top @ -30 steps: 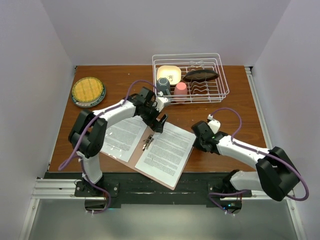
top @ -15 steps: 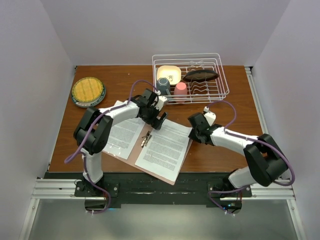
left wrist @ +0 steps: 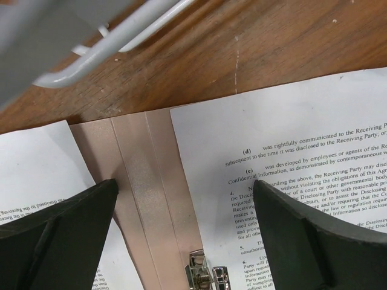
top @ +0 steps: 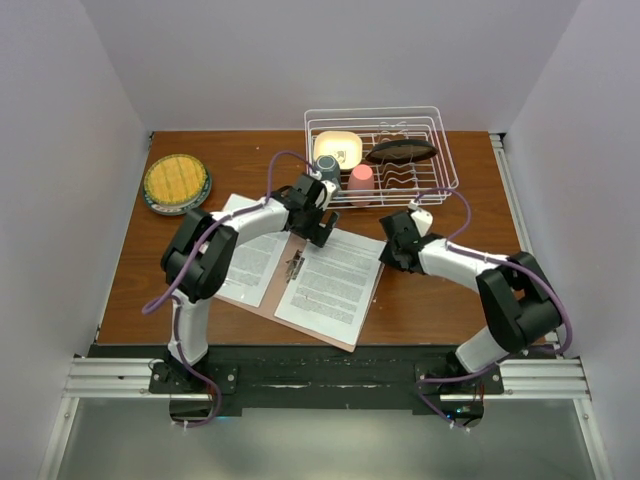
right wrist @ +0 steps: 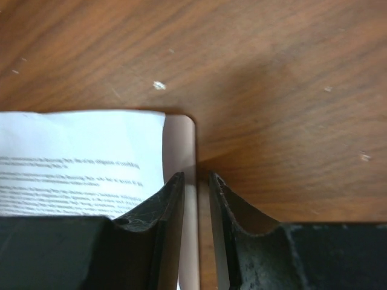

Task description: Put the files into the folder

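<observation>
The folder [top: 262,303] holds the files [top: 325,285]; your right gripper [right wrist: 196,178] straddles its edge, likely to close it, left gripper [left wrist: 185,182] splayed above its spine [left wrist: 142,181]

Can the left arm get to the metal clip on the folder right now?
Probably yes: the left arm has its jaws open astride the folder spine, and the clip lies bare there, overlapping the right sheet's edge.

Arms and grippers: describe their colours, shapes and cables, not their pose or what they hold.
Both the left arm and right arm have white link shells with bulky black joint housings, and a purple cable loops along each. The left gripper and right gripper carry matte black, wedge-shaped fingers tapering to the tips. No markings show.
</observation>
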Controlling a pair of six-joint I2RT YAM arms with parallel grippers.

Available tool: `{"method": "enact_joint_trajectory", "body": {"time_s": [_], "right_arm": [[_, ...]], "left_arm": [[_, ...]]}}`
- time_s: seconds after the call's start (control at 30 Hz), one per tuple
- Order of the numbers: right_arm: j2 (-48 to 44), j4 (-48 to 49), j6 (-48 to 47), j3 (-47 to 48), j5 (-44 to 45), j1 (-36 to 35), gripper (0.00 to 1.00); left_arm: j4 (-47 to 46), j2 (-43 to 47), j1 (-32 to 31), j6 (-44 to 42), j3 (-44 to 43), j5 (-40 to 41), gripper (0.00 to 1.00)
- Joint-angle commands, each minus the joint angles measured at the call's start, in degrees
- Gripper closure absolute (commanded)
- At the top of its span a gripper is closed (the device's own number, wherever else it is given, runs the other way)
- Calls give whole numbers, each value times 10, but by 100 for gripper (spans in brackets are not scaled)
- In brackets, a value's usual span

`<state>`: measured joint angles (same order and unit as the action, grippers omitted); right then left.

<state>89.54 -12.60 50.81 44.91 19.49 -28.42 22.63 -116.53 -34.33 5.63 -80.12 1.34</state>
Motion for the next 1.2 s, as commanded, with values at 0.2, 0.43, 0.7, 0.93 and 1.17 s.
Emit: {"method": "enact_joint_trajectory", "body": {"time_s": [0.2, 0.43, 0.7, 0.93, 1.17], "right_arm": [[-268, 217, -155, -100, -145, -8, 90], [-170, 345, -201, -90, -168, -133, 100], [-31, 523, -221, -62, -204, -183, 100], [63, 688, -261, -60, -196, -211, 100], [121, 696, -284, -36, -196, -219, 100]], "left_arm": [[33, -41, -26, 40, 52, -14, 4], [25, -43, -27, 40, 66, 0, 9], [22, -51, -26, 36, 70, 9, 12], [15, -51, -26, 32, 81, 11, 13], [13, -44, -27, 33, 85, 3, 13]]}}
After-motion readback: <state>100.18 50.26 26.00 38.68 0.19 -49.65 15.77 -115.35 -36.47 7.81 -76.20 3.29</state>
